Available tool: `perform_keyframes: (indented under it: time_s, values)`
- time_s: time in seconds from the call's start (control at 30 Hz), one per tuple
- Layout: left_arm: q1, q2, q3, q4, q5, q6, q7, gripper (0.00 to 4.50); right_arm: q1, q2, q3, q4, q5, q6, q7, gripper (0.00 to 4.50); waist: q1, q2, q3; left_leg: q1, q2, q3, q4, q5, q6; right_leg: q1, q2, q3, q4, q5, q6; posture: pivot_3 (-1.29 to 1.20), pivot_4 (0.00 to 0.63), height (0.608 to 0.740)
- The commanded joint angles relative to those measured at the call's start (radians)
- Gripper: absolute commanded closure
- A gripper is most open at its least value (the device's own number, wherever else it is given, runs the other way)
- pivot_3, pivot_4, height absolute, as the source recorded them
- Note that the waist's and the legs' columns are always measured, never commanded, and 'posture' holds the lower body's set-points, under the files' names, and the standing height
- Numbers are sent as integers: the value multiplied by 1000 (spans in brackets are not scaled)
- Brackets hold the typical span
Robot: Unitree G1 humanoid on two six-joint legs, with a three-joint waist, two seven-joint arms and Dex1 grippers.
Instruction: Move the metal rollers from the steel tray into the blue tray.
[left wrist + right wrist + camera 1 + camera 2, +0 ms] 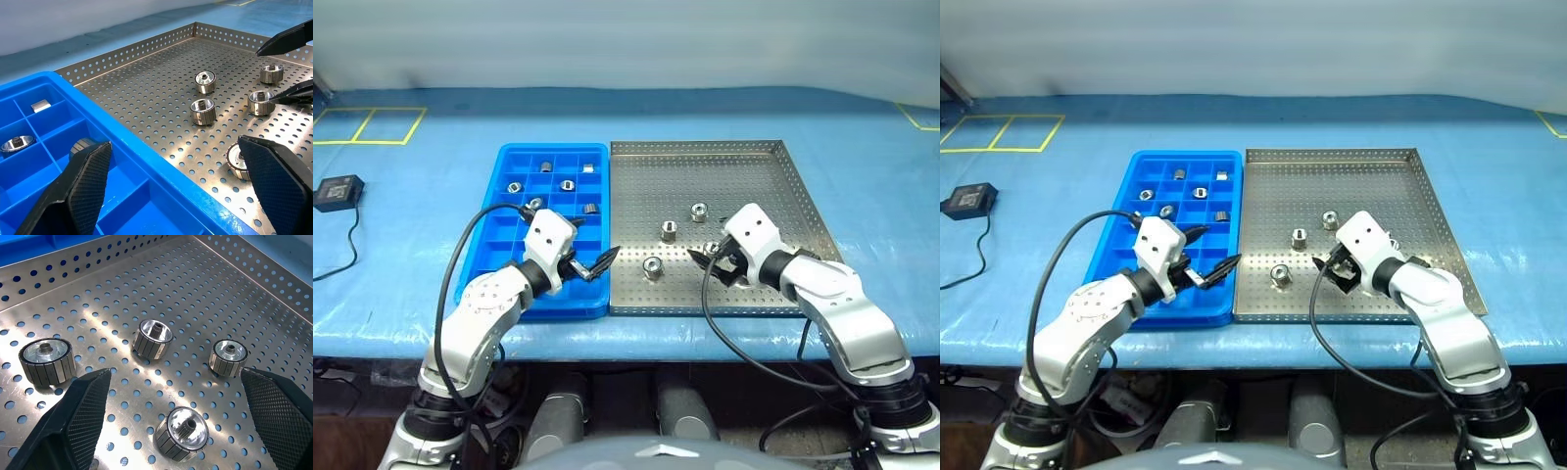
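You find no readable text, label, brand, number or sign anywhere here. The steel tray (783,166), the blue tray (499,166) and the metal rollers (152,338) carry no lettering you can make out. The small black box (337,192) on the worktop (862,176) shows a pale patch on top, but it is too small for you to read. The yellow lines (370,125) taped on the worktop form plain rectangles, not characters.
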Motion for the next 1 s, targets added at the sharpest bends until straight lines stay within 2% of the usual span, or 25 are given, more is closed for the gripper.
perform_keyframes:
  time_s: [0.03,1.0]
  values:
    - [-17,-5,1,-24,2,-27,-3,0,-14,0,-2,-31,-9,-20,-7,50,0,0,0,0,0,0,0,0,0,0,0,0,0,0,0,-252,150,740]
    - [-24,2,23,-15,5,-30,-4,0,-17,6,2,-23,-20,-32,-13,50,0,0,0,0,0,0,0,0,0,0,0,0,0,0,0,-255,150,740]
